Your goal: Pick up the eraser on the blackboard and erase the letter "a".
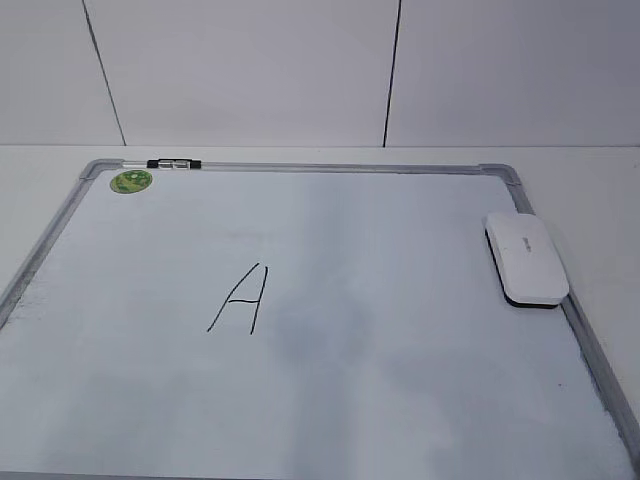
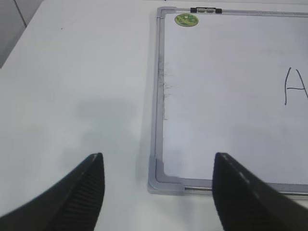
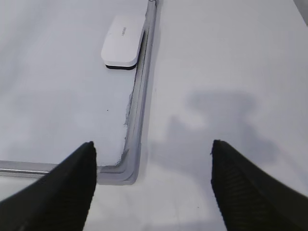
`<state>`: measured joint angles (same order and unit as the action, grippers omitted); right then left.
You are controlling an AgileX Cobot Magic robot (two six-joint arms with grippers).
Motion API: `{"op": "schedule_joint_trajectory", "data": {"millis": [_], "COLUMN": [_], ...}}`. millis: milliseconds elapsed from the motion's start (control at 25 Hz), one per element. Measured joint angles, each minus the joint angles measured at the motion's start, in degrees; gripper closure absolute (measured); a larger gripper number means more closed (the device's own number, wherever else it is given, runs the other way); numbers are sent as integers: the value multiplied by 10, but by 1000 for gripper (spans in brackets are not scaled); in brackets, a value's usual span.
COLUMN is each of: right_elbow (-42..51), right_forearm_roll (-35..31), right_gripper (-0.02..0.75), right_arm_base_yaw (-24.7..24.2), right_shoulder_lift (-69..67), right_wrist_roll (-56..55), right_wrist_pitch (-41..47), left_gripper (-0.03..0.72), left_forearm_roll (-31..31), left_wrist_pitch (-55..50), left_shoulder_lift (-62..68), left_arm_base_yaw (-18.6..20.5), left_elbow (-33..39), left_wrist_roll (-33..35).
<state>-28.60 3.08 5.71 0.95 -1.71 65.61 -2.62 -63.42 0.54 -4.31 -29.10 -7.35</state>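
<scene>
At the right edge of the blackboard (image 1: 330,400), the eraser (image 1: 526,257) is seen lying flat, while the left gripper (image 2: 159,192) and right gripper (image 3: 151,187) are held apart, empty, above the bench (image 3: 231,57).

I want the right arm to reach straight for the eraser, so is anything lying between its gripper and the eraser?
Nothing visible does. The right gripper hangs open over the blackboard's near corner, and only bare board and frame lie between it and the eraser, which rests against the right-hand frame edge.
</scene>
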Motion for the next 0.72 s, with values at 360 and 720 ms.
{"op": "schedule_joint_trajectory", "data": {"millis": [360, 720], "right_elbow": [0, 0], "right_forearm_roll": [0, 0], "right_gripper": [146, 146], "right_arm_base_yaw": [-38, -54], "right_shoulder_lift": [0, 0], "right_wrist_roll": [0, 0], "right_wrist_pitch": [0, 0], "left_gripper": [170, 195], "left_forearm_roll": [0, 0], "left_wrist_pitch": [0, 0], "left_shoulder_lift": [0, 0], "left_arm_base_yaw": [16, 16], "left_elbow": [0, 0], "left_wrist_roll": [0, 0]}}
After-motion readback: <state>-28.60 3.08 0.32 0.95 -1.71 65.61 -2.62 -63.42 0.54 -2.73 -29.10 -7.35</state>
